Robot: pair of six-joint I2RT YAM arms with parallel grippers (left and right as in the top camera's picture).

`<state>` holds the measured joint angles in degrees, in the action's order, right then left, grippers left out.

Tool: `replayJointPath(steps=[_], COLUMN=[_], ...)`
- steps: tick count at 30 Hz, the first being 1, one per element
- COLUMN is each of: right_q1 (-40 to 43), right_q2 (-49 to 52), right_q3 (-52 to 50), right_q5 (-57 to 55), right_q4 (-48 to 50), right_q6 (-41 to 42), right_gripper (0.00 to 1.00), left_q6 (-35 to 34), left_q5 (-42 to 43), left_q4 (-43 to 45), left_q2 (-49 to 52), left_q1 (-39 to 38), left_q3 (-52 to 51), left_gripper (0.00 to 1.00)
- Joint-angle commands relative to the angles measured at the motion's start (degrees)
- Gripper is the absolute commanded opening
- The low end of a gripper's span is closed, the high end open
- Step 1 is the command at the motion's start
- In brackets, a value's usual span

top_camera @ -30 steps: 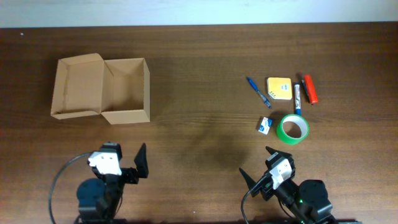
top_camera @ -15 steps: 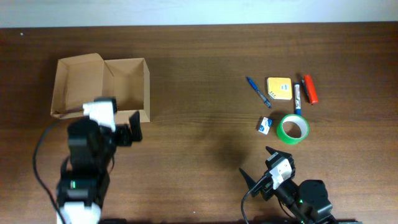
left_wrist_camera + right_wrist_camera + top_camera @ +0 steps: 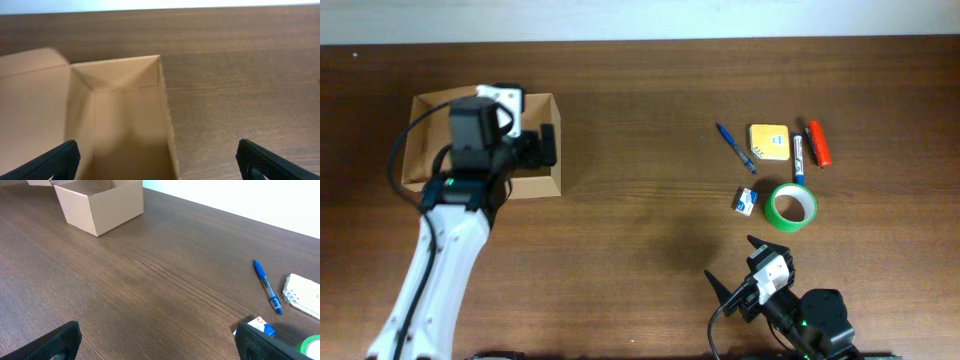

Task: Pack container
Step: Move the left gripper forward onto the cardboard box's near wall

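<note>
Fingers (image 3: 55, 161) of your left gripper (image 3: 159, 165) stand spread wide and grasp nothing. They straddle the right wall of the container (image 3: 530, 186), one over its cavity and one over the bench (image 3: 640, 230). I judge this an approach, made to grip the box by that wall.

Your right gripper (image 3: 162, 342) is likewise spread and empty. It hangs low by the near edge, right of centre, facing the goods.

The container sits toward the far left corner of the bench. Its flap lid (image 3: 420, 150) is folded out to the left, which leaves the mouth open. No contents are visible in the part of the cavity that shows.

The goods lie toward the far right, well apart from the container:
- blue pen (image 3: 734, 147)
- yellow notepad (image 3: 769, 141)
- dark marker (image 3: 799, 160)
- red marker (image 3: 819, 143)
- small blue-and-white box (image 3: 747, 201)
- green tape roll (image 3: 790, 206)

The two markers lie close together and the small box lies just beside the tape roll, so those picks may need care. None of the goods is packed yet.

The bench is dark brown wood grain, flat and matt. A pale wall (image 3: 640, 18) runs beyond its far edge. Nothing more of the room shows.
</note>
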<state>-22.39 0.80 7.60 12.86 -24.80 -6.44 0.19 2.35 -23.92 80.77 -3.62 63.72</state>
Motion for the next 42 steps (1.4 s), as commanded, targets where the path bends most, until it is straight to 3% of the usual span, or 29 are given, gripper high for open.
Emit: replayJointPath(steps=[1,23,25,26,31,37,42], right_q1=[-0.04,-0.04,-0.04,-0.04,-0.04,-0.04,-0.04], right_q2=[-0.66,-0.66,-0.66,-0.66,-0.66,-0.66,-0.66], right_q3=[-0.48,-0.48,-0.48,-0.48,-0.48,-0.48,-0.48], right_q5=[-0.92,-0.92,-0.92,-0.92,-0.92,-0.92,-0.92], right_q4=[0.17,0.20,0.20,0.17,0.20,0.20,0.20], right_q6=[0.09,0.09,0.09,0.09,0.09,0.09,0.09], right_gripper=[0.99,0.99,0.99,0.99,0.99,0.99,0.99], left_q6=[2.27,2.03,2.03,2.03,2.03,2.03,2.05], left_q5=[-1.97,1.31,1.31,1.29,1.29,1.29,1.31], left_q4=[-0.09,2.97,3.32,3.48,4.20,4.20,4.17], left_q2=[4.31,20.57,21.03,21.11,21.14,21.11,21.00], left_q1=[-1.95,-3.89,-3.89,-3.89,-3.89,-3.89,-4.02], left_q3=[2.95,3.15,3.15,3.15,3.15,3.15,3.26], left_gripper=[1.00,1.00,0.89,0.73,0.25,0.02,0.02])
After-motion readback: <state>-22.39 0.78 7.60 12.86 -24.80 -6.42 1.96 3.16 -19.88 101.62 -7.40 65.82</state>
